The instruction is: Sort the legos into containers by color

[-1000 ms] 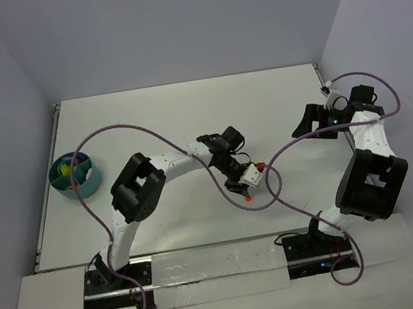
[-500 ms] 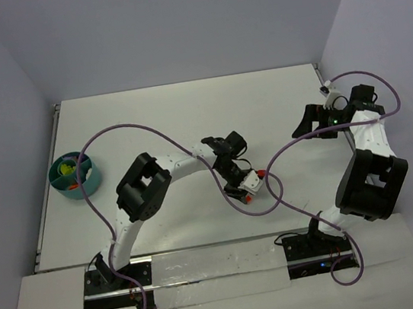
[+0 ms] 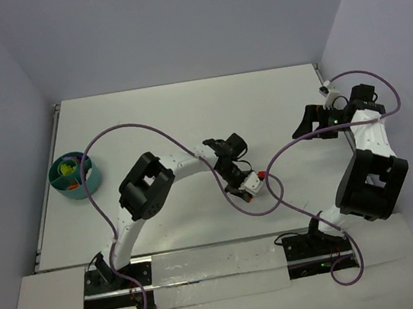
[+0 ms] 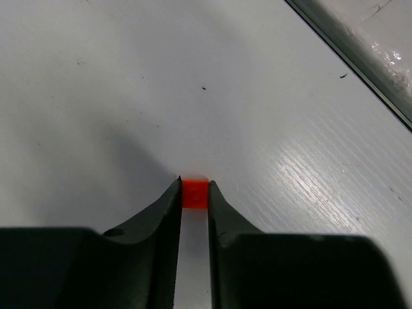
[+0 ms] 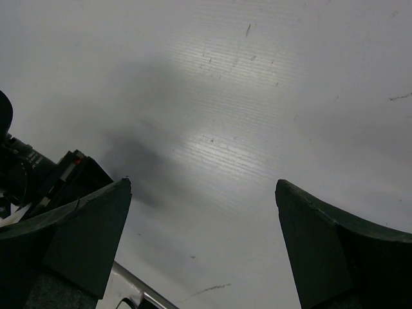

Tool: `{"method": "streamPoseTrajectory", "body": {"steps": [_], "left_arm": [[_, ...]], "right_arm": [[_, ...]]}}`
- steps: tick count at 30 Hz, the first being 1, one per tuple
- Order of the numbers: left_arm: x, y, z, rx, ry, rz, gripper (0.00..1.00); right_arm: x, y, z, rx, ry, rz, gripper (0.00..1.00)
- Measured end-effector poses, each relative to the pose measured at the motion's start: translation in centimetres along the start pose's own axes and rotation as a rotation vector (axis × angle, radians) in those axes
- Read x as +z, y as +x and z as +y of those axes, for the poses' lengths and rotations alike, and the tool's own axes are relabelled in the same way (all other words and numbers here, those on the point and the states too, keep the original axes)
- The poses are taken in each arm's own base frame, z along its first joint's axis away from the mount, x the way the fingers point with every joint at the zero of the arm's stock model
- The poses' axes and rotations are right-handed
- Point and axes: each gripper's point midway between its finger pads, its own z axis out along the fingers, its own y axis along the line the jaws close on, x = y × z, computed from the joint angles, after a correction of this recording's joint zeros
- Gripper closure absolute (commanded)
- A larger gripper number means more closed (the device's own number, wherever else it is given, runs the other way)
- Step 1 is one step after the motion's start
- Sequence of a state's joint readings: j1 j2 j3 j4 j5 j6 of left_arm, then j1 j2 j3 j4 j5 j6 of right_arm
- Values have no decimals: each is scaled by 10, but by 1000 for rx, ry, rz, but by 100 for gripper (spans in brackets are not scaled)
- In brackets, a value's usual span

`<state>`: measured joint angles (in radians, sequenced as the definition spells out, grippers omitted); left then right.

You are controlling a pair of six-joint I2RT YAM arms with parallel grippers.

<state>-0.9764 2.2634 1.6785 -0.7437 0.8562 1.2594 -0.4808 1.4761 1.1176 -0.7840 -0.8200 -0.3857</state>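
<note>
In the left wrist view a small orange lego (image 4: 194,193) rests on the white table between the tips of my left gripper (image 4: 194,187), and both black fingers touch its sides. From above, the left gripper (image 3: 243,188) is low over the table's middle, hiding only part of the brick. The teal container (image 3: 55,183) stands at the far left edge with coloured pieces in its compartments. My right gripper (image 3: 303,121) hovers at the right, wide open (image 5: 203,183), with only bare table between its fingers.
Purple cables (image 3: 150,135) loop over the table from both arms, one curling near the left gripper. Part of the left arm (image 5: 38,174) shows at the left edge of the right wrist view. The table's metal edge strip (image 4: 360,61) runs close by.
The left gripper's jaws have narrowed onto the orange lego after settling down over it. The right arm has stayed where it was.
</note>
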Motion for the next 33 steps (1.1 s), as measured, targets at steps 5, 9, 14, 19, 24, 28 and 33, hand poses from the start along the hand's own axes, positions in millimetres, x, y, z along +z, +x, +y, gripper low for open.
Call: {"method": "streamPoseTrajectory", "body": {"steps": [5, 9, 14, 19, 24, 28, 33], "left_arm": [[-3, 3, -3, -2, -33, 2, 100], [-23, 15, -10, -94, -76, 32, 100], [-115, 29, -12, -284, -248, 28, 100], [-256, 10, -44, -421, -568, 13, 100], [-368, -11, -109, -564, -899, -22, 100], [-396, 10, -161, -777, -1012, -24, 100], [-398, 62, -227, -1161, -1097, -57, 100]], "right_arm": [[-1, -4, 1, -20, 1, -3, 0], [4, -4, 6, -47, 0, 15, 0], [17, -8, 26, -104, -34, 34, 0], [30, -7, 46, -178, -62, 65, 0], [54, -8, 80, -288, -119, 119, 0], [74, -15, 92, -344, -138, 139, 0], [93, -22, 90, -340, -128, 161, 0]]}}
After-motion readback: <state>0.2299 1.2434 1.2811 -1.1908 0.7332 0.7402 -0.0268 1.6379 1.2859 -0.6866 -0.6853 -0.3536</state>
